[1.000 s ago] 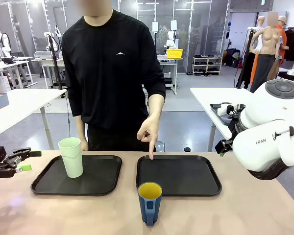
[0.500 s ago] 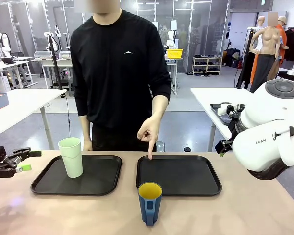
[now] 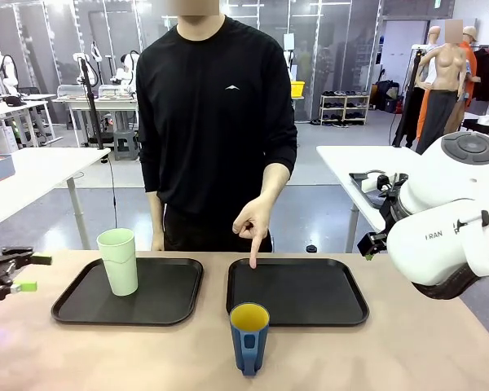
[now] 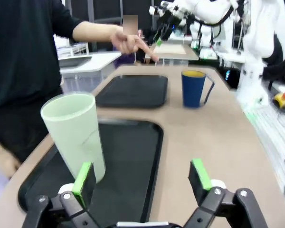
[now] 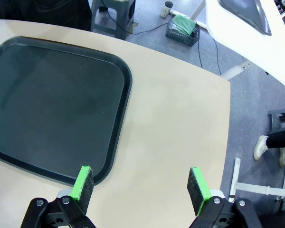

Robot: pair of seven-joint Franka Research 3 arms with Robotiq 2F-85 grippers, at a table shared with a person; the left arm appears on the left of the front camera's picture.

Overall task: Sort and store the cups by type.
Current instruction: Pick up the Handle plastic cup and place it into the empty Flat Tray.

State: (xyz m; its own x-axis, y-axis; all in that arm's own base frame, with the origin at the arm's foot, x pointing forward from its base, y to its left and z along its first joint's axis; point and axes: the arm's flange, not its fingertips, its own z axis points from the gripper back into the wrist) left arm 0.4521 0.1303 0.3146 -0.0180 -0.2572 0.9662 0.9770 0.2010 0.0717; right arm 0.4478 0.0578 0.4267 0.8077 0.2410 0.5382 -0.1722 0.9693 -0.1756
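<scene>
At the far left, the left pincer (image 3: 24, 274) hung released over the surface (image 3: 391, 350), pads spread with nothing between them. The mint tumbler (image 3: 118, 261) stood upright on the left tray (image 3: 167, 301), near its middle. The blue mug (image 3: 249, 336) stood on the bare surface just in front of the right tray (image 3: 310, 293), handle toward the robot. The person's hand (image 3: 253, 221) pointed down at that tray's far rim, perhaps touching it. The right pincer (image 5: 140, 183) was released and empty above the tray's edge.
</scene>
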